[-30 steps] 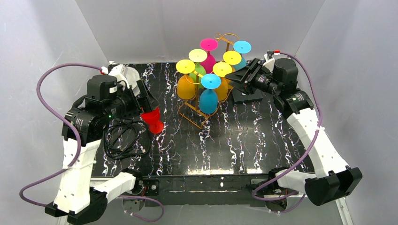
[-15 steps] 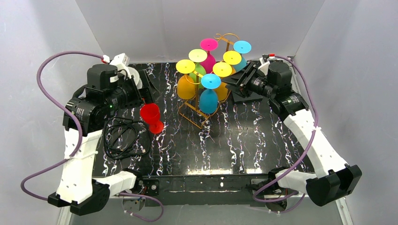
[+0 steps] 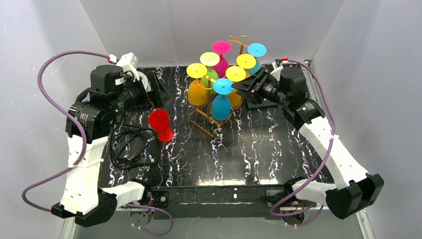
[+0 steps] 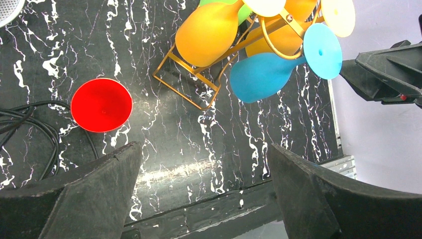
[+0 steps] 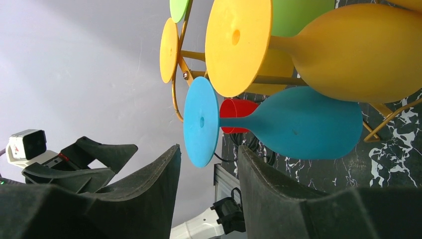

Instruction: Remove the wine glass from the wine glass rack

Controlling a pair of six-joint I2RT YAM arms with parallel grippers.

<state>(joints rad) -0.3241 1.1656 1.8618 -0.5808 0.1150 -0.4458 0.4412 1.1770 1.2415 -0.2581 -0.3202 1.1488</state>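
The left arm is bent high at its elbow over the bench's (image 3: pixel 278 149) 9 o'clock edge, wrist tipped down toward the middle. The left fingers (image 4: pixel 203 149), blunt wedges of matte black plastic, stand spread wide with nothing between them.

Below them at about 8 o'clock lies a loose coil of thin black cable (image 3: pixel 129 147). Just beside it the red wine glass (image 3: pixel 160 122) stands alone on the bench, off the rack, a smooth opaque cone-shaped bowl on a round foot. The bench top is glossy black with white marble-like veins.

At 12 o'clock stands the wine glass rack (image 3: pixel 206 122), thin golden-orange wire with a rectangular base and a curled scroll top. Glasses hang from it upside down, flat round feet up, rounded matte bowls down: yellow feet on orange bowls, also magenta, green and cyan. The blue wine glass (image 3: pixel 221 107) hangs on the near side.

From 2 o'clock the right arm reaches in low and nearly level. The right fingers (image 5: pixel 209 152) are about half parted, gripping nothing, with the blue glass's foot just ahead of their gap.
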